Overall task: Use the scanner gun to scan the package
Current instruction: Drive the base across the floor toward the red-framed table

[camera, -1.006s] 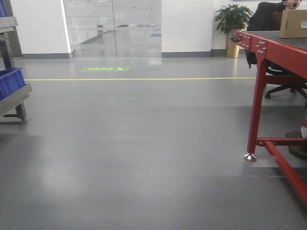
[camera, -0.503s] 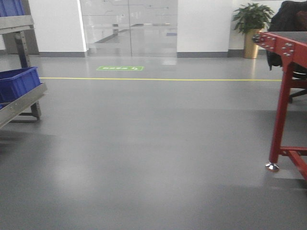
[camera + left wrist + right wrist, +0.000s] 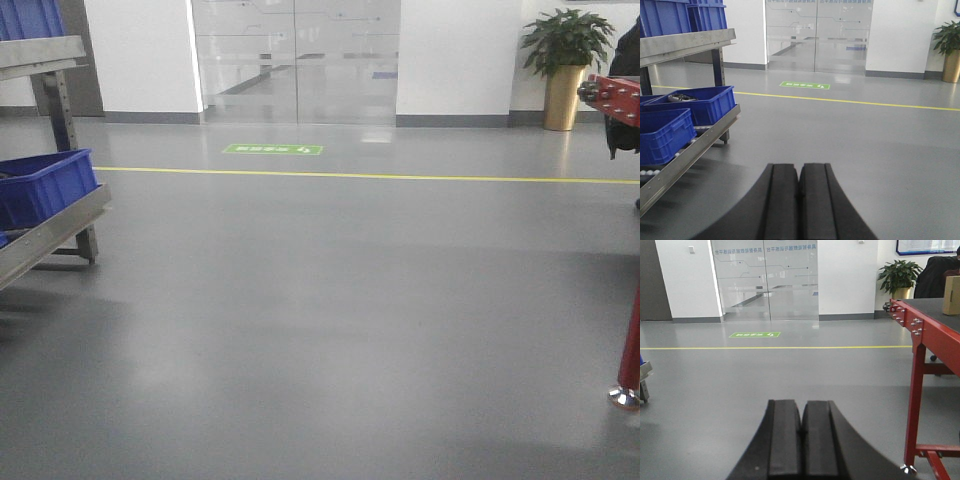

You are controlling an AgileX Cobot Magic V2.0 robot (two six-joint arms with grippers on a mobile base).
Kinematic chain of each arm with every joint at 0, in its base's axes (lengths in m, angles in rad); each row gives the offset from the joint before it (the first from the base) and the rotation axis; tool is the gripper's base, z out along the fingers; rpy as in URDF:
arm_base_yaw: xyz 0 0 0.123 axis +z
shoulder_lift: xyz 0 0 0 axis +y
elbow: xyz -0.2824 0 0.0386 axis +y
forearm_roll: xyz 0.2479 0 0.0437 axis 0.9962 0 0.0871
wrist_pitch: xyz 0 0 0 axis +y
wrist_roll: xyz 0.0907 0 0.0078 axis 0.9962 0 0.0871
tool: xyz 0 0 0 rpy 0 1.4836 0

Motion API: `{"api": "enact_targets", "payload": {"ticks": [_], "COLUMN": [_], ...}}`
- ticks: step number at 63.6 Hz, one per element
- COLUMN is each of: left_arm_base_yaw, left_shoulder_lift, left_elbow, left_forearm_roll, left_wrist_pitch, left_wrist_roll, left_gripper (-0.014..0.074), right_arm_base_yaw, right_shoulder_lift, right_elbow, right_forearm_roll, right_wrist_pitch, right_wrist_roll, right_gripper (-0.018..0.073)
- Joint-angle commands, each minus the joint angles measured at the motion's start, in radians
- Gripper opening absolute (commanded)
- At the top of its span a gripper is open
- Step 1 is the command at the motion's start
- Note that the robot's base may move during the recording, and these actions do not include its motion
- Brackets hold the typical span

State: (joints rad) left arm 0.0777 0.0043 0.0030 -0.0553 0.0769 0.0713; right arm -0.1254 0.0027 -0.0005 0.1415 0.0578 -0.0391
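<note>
My left gripper [image 3: 799,167] is shut and empty, held above the grey floor. My right gripper [image 3: 802,404] is also shut and empty. A brown cardboard package [image 3: 951,295] sits on the red-framed table [image 3: 935,335] at the far right of the right wrist view. A dark object [image 3: 684,98] lies in a blue bin [image 3: 702,102] on the rack; I cannot tell whether it is the scanner gun. Neither gripper shows in the front view.
A metal rack [image 3: 687,150] with several blue bins stands at the left, also in the front view [image 3: 50,235]. The red table's leg [image 3: 630,345] is at the right edge. A yellow floor line [image 3: 400,177], glass doors [image 3: 296,60] and a potted plant [image 3: 565,60] lie ahead.
The front view has swung left: the red table and the package slid out to the right, and the rack with blue bins came further into view.
</note>
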Motion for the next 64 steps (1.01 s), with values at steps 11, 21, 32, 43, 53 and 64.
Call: {"api": "enact_targets", "payload": {"ticks": [11, 21, 32, 43, 53, 64], "left_arm_base_yaw": [-0.003, -0.003, -0.003, -0.003, -0.003, -0.005], "left_shoulder_lift": [-0.004, -0.004, -0.004, -0.004, -0.004, -0.004], "left_elbow": [-0.003, -0.003, -0.003, -0.003, -0.003, -0.003], "left_forearm_roll": [0.0, 0.0, 0.0, 0.0, 0.0, 0.0], "left_wrist_pitch": [-0.013, -0.013, -0.013, -0.013, -0.013, -0.013], "left_wrist_roll": [-0.005, -0.005, -0.005, -0.005, -0.005, -0.005], "left_gripper": [-0.0111, -0.0111, -0.0111, -0.0111, -0.0111, -0.0111], "right_arm_base_yaw": [0.008, 0.029, 0.029, 0.029, 0.031, 0.041], "right_shoulder_lift": [-0.003, -0.003, -0.003, -0.003, -0.003, -0.003], "right_elbow": [0.001, 0.001, 0.001, 0.001, 0.001, 0.001], "right_forearm_roll": [0.001, 0.001, 0.001, 0.001, 0.001, 0.001], "right_wrist_pitch": [-0.021, -0.021, -0.021, -0.021, -0.021, -0.021], "right_wrist_roll": [-0.005, -0.005, -0.005, -0.005, -0.005, -0.005], "right_gripper": [-0.0153, -0.0153, -0.0153, -0.0153, -0.0153, -0.0153]}}
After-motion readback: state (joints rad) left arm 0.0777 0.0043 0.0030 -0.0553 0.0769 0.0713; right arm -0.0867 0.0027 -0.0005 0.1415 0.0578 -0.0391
